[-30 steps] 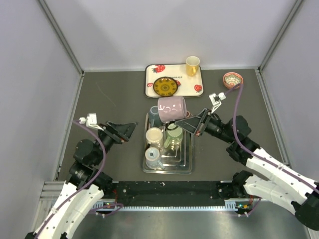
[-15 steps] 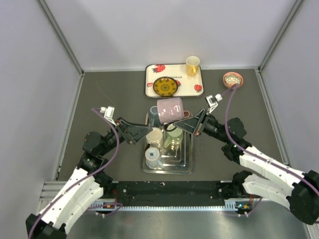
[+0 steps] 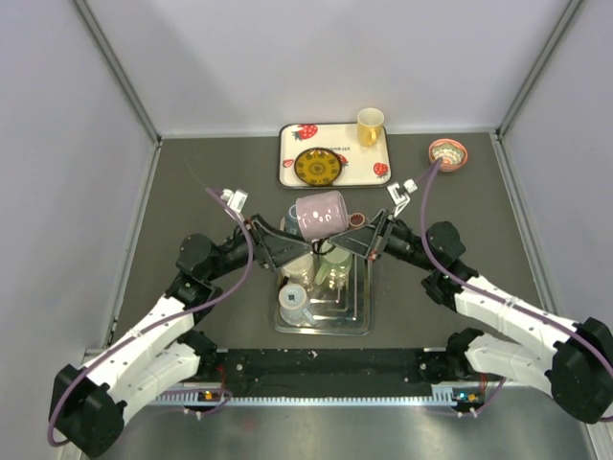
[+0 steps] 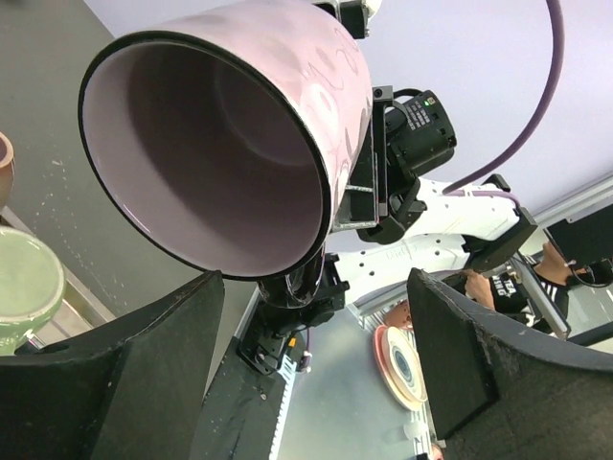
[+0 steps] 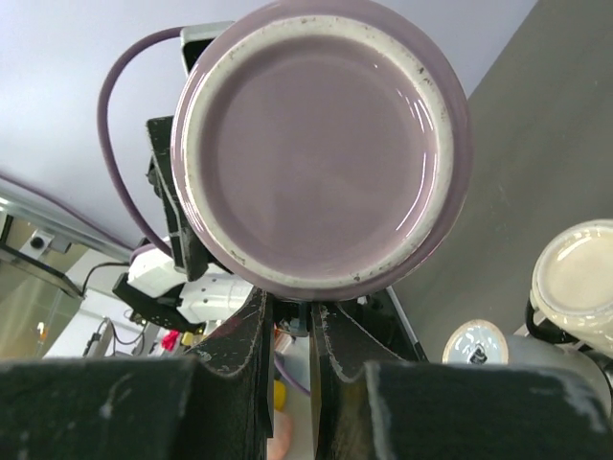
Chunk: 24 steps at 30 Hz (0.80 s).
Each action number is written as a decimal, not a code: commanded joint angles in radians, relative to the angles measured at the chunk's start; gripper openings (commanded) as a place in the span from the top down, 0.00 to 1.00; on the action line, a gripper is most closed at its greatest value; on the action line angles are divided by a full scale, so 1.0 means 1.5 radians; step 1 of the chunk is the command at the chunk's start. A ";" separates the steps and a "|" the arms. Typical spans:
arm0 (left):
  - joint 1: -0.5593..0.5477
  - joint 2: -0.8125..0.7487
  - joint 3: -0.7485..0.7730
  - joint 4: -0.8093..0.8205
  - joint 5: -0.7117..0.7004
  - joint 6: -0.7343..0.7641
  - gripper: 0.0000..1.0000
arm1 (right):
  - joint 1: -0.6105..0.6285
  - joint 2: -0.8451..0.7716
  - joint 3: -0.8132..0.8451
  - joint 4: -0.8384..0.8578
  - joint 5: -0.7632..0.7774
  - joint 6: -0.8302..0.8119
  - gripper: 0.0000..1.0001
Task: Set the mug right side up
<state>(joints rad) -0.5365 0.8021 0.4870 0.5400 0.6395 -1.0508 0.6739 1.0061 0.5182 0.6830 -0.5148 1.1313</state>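
One thin pinch, apparently on the handle (image 3: 356, 218), is holding the mug (image 3: 321, 213) in the right gripper (image 3: 352, 226); the wide-open left gripper (image 3: 305, 247) is risking knocking it onto the cups (image 3: 333, 261).

I can read no text in any view. In the left wrist view, at 2 o'clock, a printed label (image 4: 419, 115) sits on a black motor housing (image 4: 436, 153), too small for me to read. The mug (image 4: 287, 105) bears pale squiggles, not letters.
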 commanded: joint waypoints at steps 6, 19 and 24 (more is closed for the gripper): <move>-0.038 0.053 0.039 0.101 0.012 -0.009 0.19 | 0.009 0.009 0.066 0.099 -0.003 -0.018 1.00; -0.046 0.026 0.012 0.067 -0.014 0.008 0.18 | 0.018 -0.008 0.075 0.088 0.008 -0.027 1.00; -0.046 0.024 -0.001 0.112 -0.043 -0.016 0.20 | 0.017 0.003 0.057 0.117 0.002 -0.013 1.00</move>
<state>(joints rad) -0.6033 0.8501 0.4950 0.6048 0.6098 -1.0534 0.6872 1.0256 0.5587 0.6983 -0.5003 1.1107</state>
